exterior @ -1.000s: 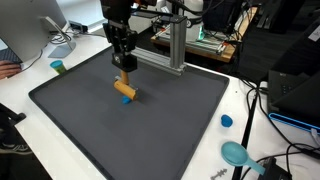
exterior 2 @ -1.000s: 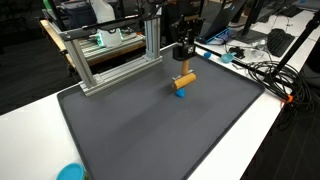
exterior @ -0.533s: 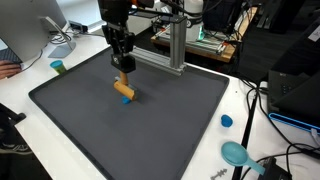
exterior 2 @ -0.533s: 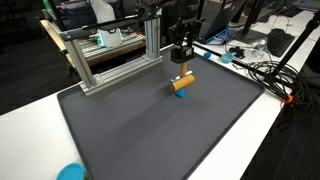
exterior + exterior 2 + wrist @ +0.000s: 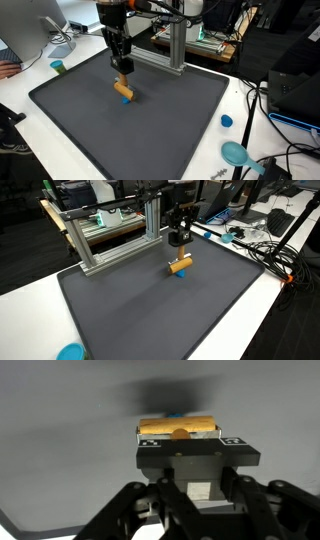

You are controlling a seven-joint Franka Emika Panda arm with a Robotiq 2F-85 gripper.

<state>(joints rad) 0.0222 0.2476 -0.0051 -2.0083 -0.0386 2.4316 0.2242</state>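
My gripper hangs over the dark grey mat near its far side. It is shut on an orange wooden roller that lies crosswise just under the fingers, close to the mat. A small blue piece shows under the roller. In an exterior view the gripper and the roller show in front of the metal frame. In the wrist view the roller sits right ahead of the gripper body, with a speck of blue behind it.
An aluminium frame stands at the mat's far edge. A teal cup, a small blue cap and a teal scoop sit on the white table. Cables lie beside the mat.
The gripper and the orange roller have come down a little over the mat's far side. The roller stays in the fingers.
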